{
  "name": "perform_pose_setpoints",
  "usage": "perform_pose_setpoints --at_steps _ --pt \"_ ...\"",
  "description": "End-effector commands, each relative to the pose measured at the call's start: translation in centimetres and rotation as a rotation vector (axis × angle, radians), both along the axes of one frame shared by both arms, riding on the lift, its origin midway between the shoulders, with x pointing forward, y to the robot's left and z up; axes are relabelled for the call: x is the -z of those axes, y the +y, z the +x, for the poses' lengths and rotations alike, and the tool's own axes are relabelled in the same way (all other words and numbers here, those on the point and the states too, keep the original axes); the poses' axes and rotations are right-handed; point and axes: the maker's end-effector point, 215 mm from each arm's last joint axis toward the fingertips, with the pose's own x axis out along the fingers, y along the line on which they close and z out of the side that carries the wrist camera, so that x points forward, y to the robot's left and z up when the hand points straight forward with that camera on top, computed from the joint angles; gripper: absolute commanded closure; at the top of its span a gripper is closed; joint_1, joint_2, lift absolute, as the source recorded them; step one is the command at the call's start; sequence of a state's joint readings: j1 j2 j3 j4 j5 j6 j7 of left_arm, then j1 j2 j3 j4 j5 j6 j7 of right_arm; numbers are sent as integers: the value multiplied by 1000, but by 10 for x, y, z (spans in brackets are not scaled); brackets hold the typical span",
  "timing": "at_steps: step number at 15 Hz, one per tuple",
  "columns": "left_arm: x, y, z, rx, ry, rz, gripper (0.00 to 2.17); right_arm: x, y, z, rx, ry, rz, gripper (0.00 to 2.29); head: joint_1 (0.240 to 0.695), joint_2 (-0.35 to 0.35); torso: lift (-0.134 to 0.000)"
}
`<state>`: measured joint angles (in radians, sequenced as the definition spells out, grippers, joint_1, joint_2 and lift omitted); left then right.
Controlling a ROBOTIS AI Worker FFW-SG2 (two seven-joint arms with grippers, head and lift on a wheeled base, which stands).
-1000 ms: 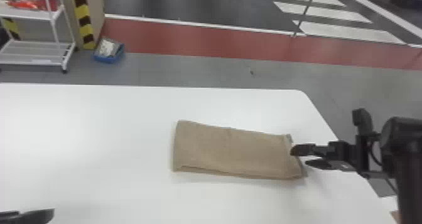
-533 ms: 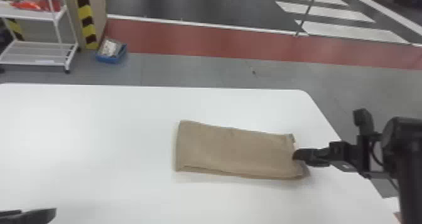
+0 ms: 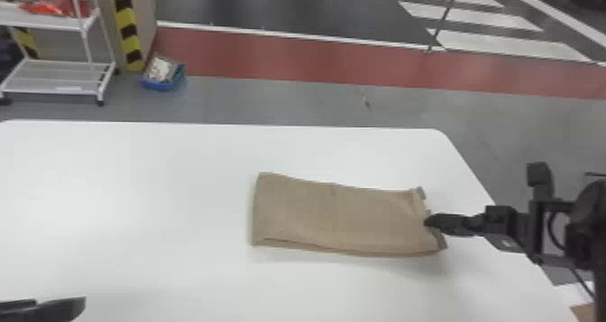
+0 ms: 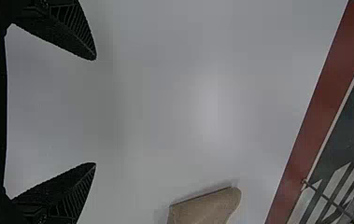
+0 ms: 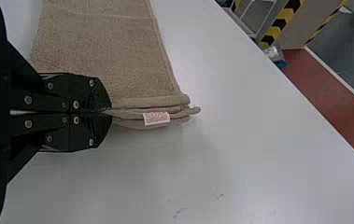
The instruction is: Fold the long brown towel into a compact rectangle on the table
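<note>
Brown towel [image 3: 338,217] layers are pinched between the right gripper's [image 5: 108,112] closed fingers [image 5: 101,97], right of centre in the head view; the rest lies as a folded strip on the white desk [image 3: 135,186]. The left gripper [image 4: 95,111] gapes wide, lower left. Next, probably: lift that end leftward, halving the strip.
</note>
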<state>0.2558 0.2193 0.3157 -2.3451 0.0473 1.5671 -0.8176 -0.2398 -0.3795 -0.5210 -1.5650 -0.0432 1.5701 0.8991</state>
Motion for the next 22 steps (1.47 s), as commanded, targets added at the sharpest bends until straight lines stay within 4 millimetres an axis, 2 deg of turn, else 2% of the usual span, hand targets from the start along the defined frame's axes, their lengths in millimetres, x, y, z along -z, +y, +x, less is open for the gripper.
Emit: perform_pose_setpoints --at_steps 1,4,8,11,12,13,15,17,22 --pt "0 -1 -1 1 2 1 73 -20 -6 1 15 -61 23 1420 695 -225 -124" --pt "-1 -1 -1 3 1 1 73 -57 -15 0 19 -164 15 1420 695 -232 -124" --pt "0 -4 -1 7 1 3 73 -121 -44 -5 57 -323 15 1420 695 -260 -124" --pt "0 -5 -1 9 1 0 73 -145 -50 9 64 -369 -6 1420 695 -288 -124" --pt "-2 -4 -1 8 -4 2 73 -152 -47 17 56 -382 -10 1420 695 -292 -124" --pt "-2 -3 -1 6 -3 2 73 -149 -38 20 41 -374 -8 1420 695 -294 -124" --pt "-2 -2 -2 3 -4 4 73 -131 -8 30 8 -344 6 1420 695 -280 -124" --pt "-2 -2 -3 3 -3 4 73 -119 31 39 -48 -328 42 1420 695 -250 -124" --pt "-3 2 -3 -2 -5 7 73 -87 112 47 -152 -271 89 1420 695 -138 -124"
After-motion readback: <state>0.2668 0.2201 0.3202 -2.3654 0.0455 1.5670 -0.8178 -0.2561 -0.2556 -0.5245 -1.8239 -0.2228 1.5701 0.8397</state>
